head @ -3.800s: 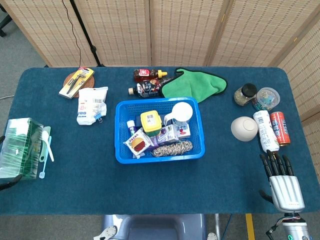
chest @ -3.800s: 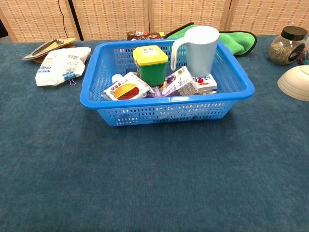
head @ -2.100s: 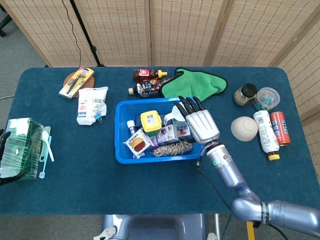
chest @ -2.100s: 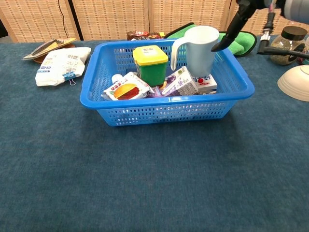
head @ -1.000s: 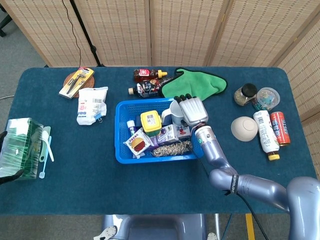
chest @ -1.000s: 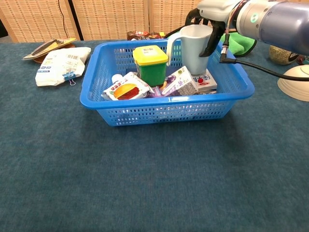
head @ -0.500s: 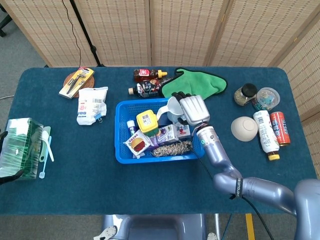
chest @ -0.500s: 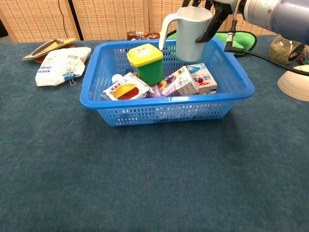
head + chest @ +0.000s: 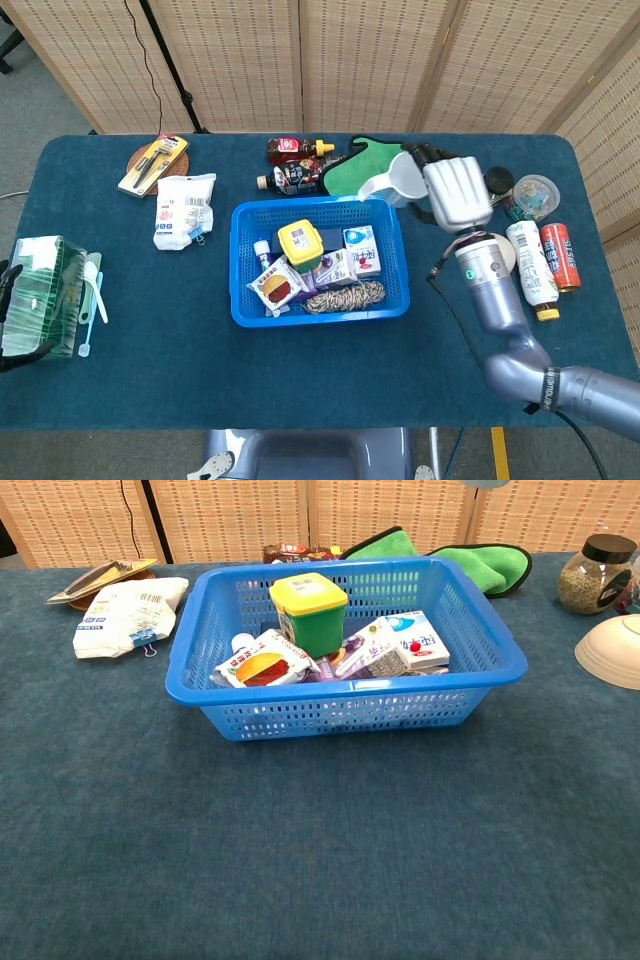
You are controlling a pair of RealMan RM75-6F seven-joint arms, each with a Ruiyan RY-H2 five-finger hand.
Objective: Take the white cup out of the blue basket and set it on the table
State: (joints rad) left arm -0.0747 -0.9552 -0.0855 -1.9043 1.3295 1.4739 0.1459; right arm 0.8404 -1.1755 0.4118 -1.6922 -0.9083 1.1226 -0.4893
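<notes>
In the head view my right hand (image 9: 455, 192) grips the white cup (image 9: 392, 184) and holds it in the air above the basket's far right corner, over the green cloth (image 9: 368, 168). The cup's handle points left. The blue basket (image 9: 396, 262) sits mid-table, also seen in the chest view as the blue basket (image 9: 350, 708), holding a yellow-lidded green tub (image 9: 311, 612), cartons and packets. In the chest view only the cup's bottom edge (image 9: 486, 483) shows at the top border. My left hand is at the far left edge of the head view.
Right of the basket lie a white bowl (image 9: 507, 258), a jar (image 9: 494, 188), a white bottle (image 9: 528, 262) and a red can (image 9: 561, 255). Sauce bottles (image 9: 295, 165) stand behind the basket. A white packet (image 9: 184, 208) and a green box (image 9: 38, 298) lie left.
My right hand has lifted the white cup up out of the basket and carried it right and back. In the chest view it has risen almost out of frame. The yellow-lidded tub has settled upright.
</notes>
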